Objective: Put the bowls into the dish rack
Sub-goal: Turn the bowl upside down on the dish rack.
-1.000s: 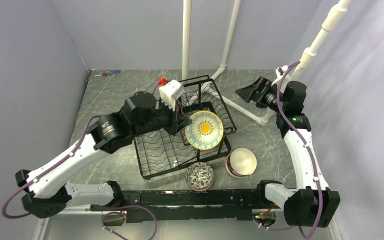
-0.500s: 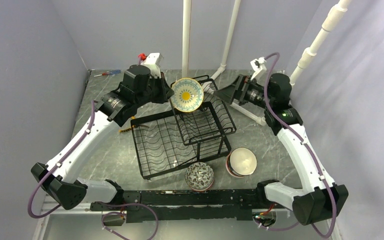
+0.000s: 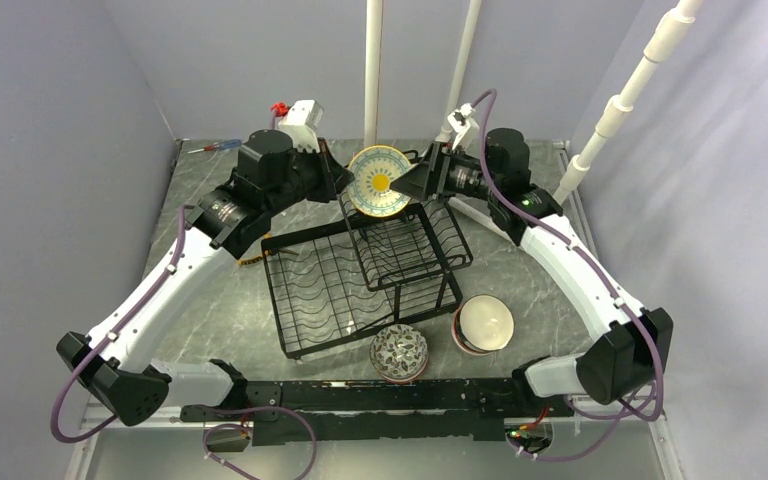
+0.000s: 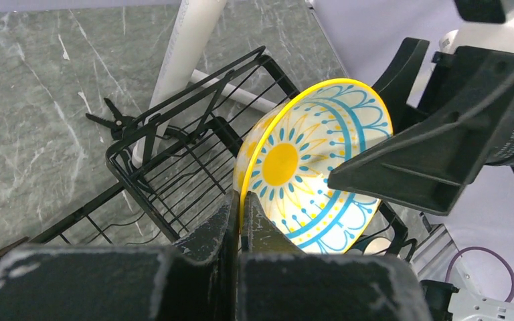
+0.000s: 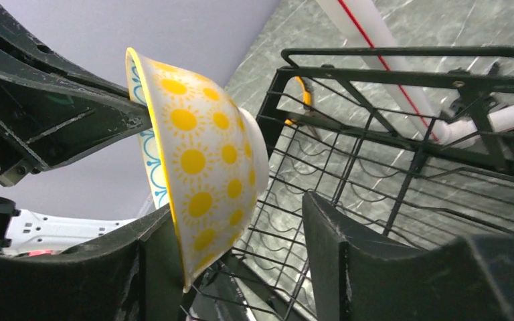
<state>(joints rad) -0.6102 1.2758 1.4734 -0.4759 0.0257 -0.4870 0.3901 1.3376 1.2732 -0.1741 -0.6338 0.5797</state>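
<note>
Of three bowls, the sun-patterned bowl (image 3: 378,182) hangs on edge over the one dish rack's (image 3: 320,290) far end, before white pipes (image 3: 371,70), its rim clenched in the left pincer (image 4: 239,214) and the right pincer (image 5: 241,224) gaping astride it, while a speckled bowl (image 3: 399,352) and a white-lined bowl (image 3: 483,322) rest on the tabletop (image 3: 530,285).

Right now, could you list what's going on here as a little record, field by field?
Held bowl: yellow sun-patterned bowl, on edge at the far end of the rack
Left jaws: shut on that bowl's rim
Right jaws: open, one on each side of the same bowl
Rack: black wire, no bowl in it
Waiting: speckled bowl and white-lined bowl, just outside the rack's near edge
</note>
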